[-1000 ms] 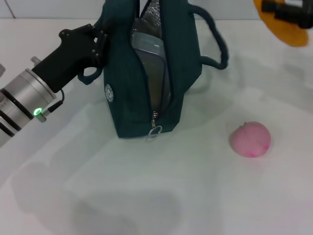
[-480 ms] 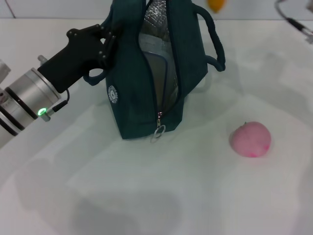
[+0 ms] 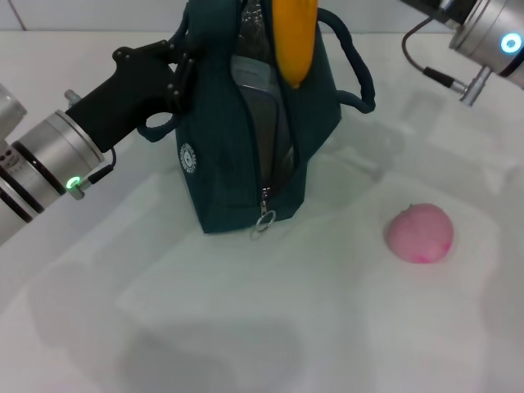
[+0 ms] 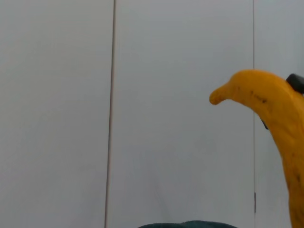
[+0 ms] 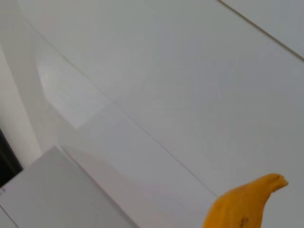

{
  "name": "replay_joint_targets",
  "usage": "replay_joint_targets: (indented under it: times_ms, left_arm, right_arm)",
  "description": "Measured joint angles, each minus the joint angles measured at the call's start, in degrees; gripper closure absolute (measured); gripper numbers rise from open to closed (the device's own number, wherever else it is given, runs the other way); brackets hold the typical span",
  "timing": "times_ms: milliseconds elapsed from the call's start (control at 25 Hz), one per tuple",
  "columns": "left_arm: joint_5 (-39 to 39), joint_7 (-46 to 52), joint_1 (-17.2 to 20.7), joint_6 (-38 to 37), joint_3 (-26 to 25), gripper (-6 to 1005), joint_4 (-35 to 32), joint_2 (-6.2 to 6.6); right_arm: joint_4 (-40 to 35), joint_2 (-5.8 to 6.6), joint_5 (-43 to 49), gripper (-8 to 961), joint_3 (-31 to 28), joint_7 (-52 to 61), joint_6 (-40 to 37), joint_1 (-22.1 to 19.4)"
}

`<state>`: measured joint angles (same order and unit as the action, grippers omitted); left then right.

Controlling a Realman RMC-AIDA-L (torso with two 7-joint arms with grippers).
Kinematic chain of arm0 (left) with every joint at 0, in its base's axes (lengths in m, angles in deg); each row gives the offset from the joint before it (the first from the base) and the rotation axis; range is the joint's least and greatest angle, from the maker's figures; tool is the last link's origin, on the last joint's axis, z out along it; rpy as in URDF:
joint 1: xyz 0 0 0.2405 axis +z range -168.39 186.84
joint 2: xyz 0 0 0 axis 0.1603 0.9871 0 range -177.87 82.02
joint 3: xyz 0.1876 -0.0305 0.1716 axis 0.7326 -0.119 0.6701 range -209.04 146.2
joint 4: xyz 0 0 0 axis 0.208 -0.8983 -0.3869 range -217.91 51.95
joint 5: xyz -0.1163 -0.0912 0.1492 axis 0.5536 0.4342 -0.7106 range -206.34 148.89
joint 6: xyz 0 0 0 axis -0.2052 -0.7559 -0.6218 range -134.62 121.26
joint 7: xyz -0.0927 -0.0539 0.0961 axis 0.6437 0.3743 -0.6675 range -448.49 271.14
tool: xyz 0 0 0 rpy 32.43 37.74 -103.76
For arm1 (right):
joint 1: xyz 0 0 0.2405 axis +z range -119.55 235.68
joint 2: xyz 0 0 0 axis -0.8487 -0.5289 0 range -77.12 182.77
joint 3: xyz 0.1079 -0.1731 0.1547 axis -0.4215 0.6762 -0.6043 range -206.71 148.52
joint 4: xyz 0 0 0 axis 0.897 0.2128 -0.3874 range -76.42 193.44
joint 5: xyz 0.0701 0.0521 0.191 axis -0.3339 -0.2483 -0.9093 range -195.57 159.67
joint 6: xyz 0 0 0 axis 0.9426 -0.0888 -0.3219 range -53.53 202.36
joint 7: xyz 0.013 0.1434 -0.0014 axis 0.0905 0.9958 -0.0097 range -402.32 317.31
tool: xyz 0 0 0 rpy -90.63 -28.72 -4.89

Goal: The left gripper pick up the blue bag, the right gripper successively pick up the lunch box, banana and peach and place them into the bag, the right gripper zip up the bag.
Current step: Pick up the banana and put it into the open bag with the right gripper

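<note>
Overhead, banana (image 3: 294, 41) above open blue bag (image 3: 246, 155), left claw (image 3: 176, 78) clamped on bag's side; right claw unseen

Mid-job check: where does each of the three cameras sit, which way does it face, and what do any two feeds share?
Head view: looks forward and down at the white table, open blue fabric bag, pink peach; both arms show, left gripper on the bag's handle.
Left wrist view: faces the wall; yellow banana.
Right wrist view: faces wall panels, no fingers visible.
Shared: the banana shows in all three.
</note>
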<state>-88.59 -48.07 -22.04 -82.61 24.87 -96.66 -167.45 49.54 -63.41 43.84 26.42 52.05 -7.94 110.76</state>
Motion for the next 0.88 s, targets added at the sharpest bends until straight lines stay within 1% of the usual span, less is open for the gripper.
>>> replay_joint_targets:
  times_ms: [120,240,400,680,880]
  left_arm:
    - [-0.02,-0.36,-0.18,0.32,0.41,963,0.21,-0.13]
    - [-0.04,-0.37,-0.19,0.34,0.72,963,0.21,-0.17]
    - [-0.06,-0.36,-0.21,0.35,1.18,963,0.07,-0.23]
    - [0.15,-0.35,-0.69,0.35,1.39,962,-0.02,-0.28]
    - [0.31,-0.32,-0.97,0.31,1.37,962,-0.04,-0.27]
  right_arm:
    - [3.18,0.02,-2.07,484,0.11,0.52,-2.03,1.32]
    - [4.55,0.03,-2.72,482,0.09,0.93,-3.19,1.86]
    - [6.54,0.04,-1.75,480,0.54,-0.34,-2.06,1.70]
    - [7.30,0.05,-1.21,477,5.04,-4.28,-1.15,1.91]
    - [10.91,0.05,-1.52,475,4.71,-9.73,1.59,1.90]
